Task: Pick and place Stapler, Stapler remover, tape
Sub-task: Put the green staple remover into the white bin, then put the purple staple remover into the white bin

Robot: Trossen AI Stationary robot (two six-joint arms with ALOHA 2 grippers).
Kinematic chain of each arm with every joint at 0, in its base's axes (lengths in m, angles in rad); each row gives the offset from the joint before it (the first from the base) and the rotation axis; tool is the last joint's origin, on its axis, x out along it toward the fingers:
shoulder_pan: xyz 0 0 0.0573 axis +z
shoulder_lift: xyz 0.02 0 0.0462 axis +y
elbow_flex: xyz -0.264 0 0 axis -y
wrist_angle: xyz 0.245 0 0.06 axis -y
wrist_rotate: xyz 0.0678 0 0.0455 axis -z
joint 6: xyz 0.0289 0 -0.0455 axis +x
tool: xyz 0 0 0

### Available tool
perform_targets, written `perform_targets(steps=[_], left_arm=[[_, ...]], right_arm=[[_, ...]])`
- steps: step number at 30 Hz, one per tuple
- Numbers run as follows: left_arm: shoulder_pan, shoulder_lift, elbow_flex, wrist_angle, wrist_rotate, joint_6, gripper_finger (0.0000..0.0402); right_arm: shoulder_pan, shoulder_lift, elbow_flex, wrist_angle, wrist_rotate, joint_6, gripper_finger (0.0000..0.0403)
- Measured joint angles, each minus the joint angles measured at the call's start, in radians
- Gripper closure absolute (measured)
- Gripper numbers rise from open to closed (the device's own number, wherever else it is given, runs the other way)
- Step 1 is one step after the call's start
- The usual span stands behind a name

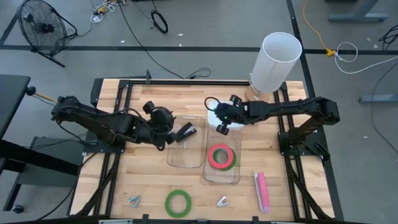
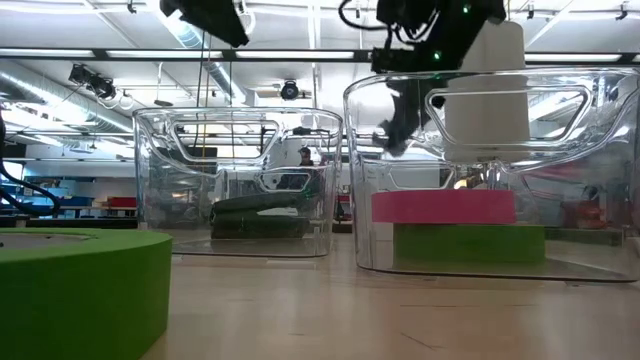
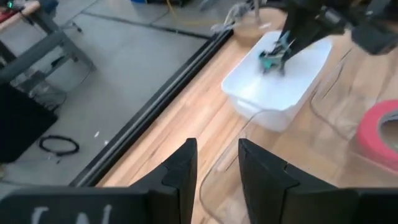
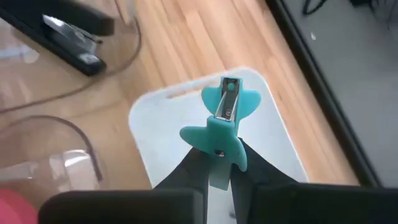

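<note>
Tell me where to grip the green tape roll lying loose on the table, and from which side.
Grip the green tape roll across its band: one finger in the open centre, the other outside the rim, coming straight down from above. It lies flat on the table, so its wall stands upright and the wide hole probably leaves room for a finger. The side nearer the left gripper looks easiest.

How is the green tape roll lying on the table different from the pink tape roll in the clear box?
The loose green tape roll lies alone on the bare wooden table, near its front edge. The pink tape roll sits inside a clear box, stacked on top of another green roll. One is green and the other pink-red. Both are flat rings with wide open centres, lying flat, and neither is held by a gripper.
</note>
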Motion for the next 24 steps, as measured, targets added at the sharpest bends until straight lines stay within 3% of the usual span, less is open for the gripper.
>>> perform_targets(steps=[9, 19, 24], left_arm=[[0.000, 0.000, 0.000, -0.205, 0.016, -0.150, 0.0280], [-0.023, 0.001, -0.013, -0.265, 0.019, -0.239, 0.0280], [-0.023, 0.001, -0.013, -0.259, 0.019, -0.244, 0.0280]], right_arm=[[-0.067, -0.001, -0.066, -0.023, -0.040, 0.026, 0.0371], [-0.068, -0.001, -0.066, -0.036, -0.049, -0.024, 0.0191], [-0.056, -0.010, -0.051, -0.059, -0.075, -0.027, 0.0143]])
